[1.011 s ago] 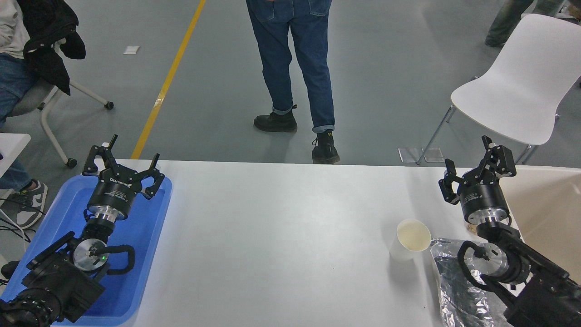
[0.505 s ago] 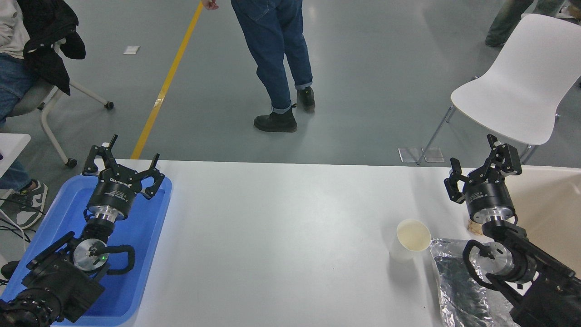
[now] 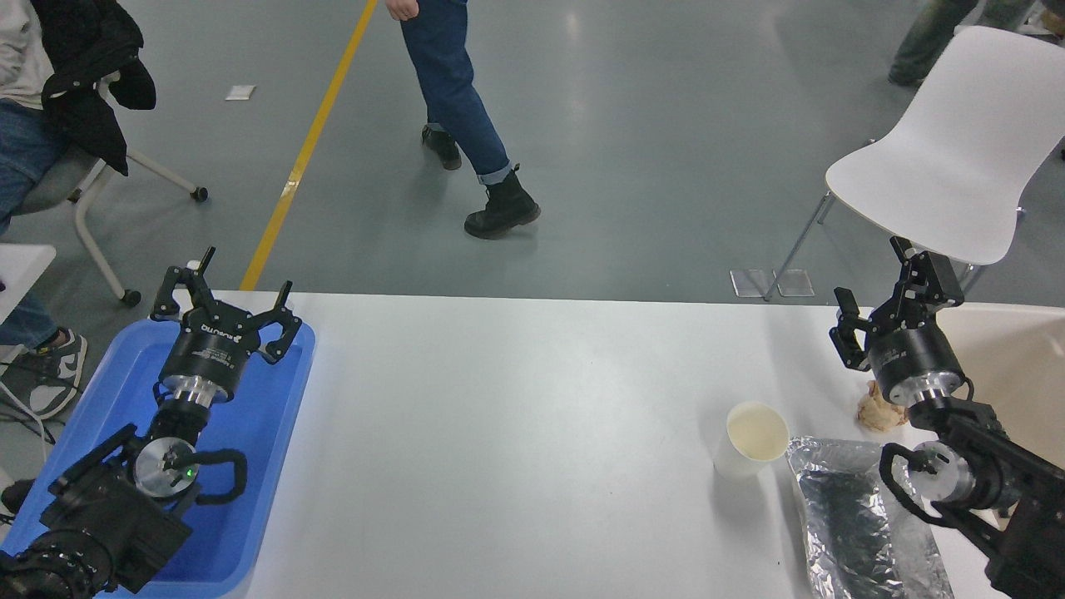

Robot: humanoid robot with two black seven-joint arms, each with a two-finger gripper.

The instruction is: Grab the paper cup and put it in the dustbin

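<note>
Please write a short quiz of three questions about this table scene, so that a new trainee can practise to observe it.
1. True or false: the paper cup stands upright on the white table.
2. What lies directly to the right of the cup, toward the right arm?
A. a blue tray
B. a silver foil tray
C. a white chair
3. Over which object is the left gripper parked?

Key
1. True. The cup's open mouth faces up and nothing holds it; the right gripper is open, farther back, next to the dustbin.
2. B, the silver foil tray. A crumpled brown paper ball lies behind it.
3. The blue tray.
</note>
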